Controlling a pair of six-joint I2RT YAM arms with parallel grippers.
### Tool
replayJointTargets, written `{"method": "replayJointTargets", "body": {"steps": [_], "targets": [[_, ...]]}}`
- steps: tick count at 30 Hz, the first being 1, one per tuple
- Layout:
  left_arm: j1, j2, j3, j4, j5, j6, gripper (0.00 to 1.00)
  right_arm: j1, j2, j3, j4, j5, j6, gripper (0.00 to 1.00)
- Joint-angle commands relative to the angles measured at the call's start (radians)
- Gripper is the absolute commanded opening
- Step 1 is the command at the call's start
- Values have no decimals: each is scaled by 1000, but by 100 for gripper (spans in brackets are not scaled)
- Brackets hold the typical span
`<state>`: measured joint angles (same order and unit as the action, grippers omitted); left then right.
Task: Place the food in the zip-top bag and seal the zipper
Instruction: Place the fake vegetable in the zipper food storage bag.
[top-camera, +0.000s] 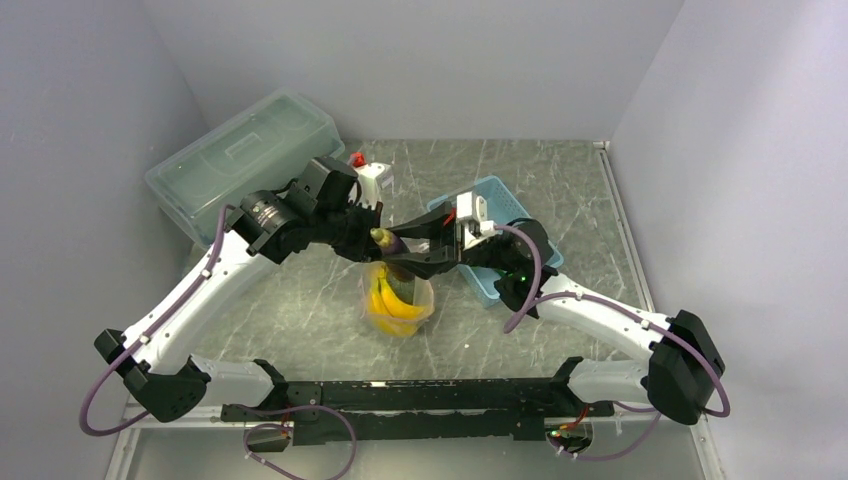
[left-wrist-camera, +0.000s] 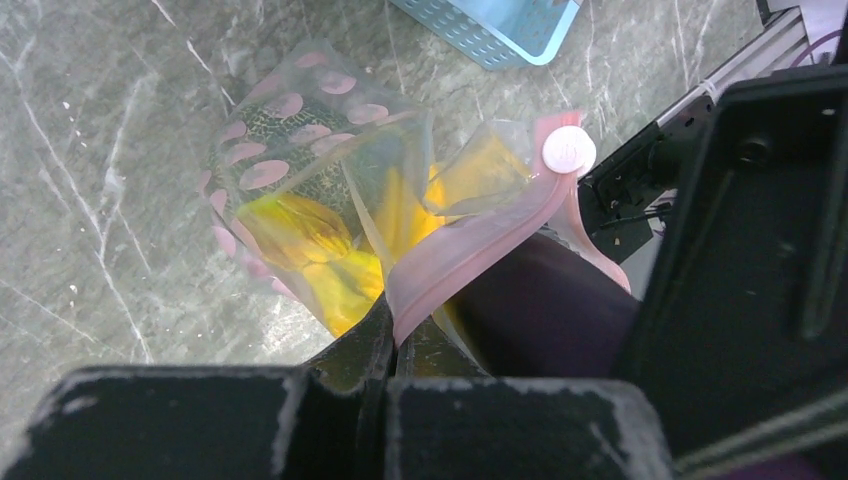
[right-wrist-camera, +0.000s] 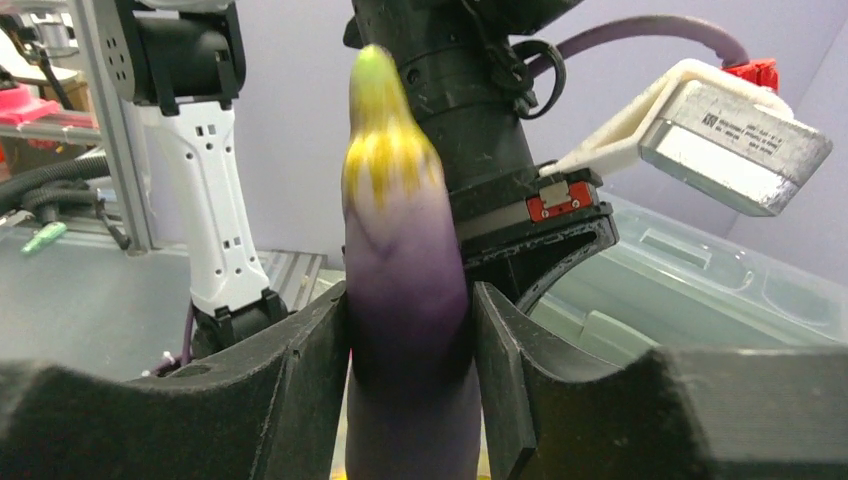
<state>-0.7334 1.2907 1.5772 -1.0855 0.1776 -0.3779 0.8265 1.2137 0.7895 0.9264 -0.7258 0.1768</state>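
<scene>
A: Bag (top-camera: 398, 305) sits at the middle of the counter (top-camera: 290, 320), bananas (left-wrist-camera: 300, 230) inside. Left gripper (left-wrist-camera: 390, 335) is pinched tight on the pink zipper strip (left-wrist-camera: 470, 250).
B: Right gripper (right-wrist-camera: 405, 340) clamps an eggplant (right-wrist-camera: 395, 250) above the mouth. Not dropped yet, and sealing is left too.

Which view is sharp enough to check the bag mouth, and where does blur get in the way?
Left wrist: zip-top bag and zipper fairly sharp; the left tool dark and blurred. Right wrist: eggplant soft up close. Top external: evenly lit, but arms cover the mouth.
</scene>
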Motion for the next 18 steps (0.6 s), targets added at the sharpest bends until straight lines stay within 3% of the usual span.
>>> {"method": "replayJointTargets", "body": {"steps": [1,4,6,7,18], "targets": [[3,-4,56,30,64,19,0,5,-36,-14,-29,-11,-71,54],[3,-1,63,25,85,20,0,5,-50,-16,-68,-8,-95,61],[2,3,69,20,93,20,0,5,-63,-18,-90,-6,-109,85],[2,5,71,16,96,21,0,5,-69,-18,-103,-6,-117,88],[3,25,88,3,76,17,0,5,-158,29,-271,31,-136,89]]}}
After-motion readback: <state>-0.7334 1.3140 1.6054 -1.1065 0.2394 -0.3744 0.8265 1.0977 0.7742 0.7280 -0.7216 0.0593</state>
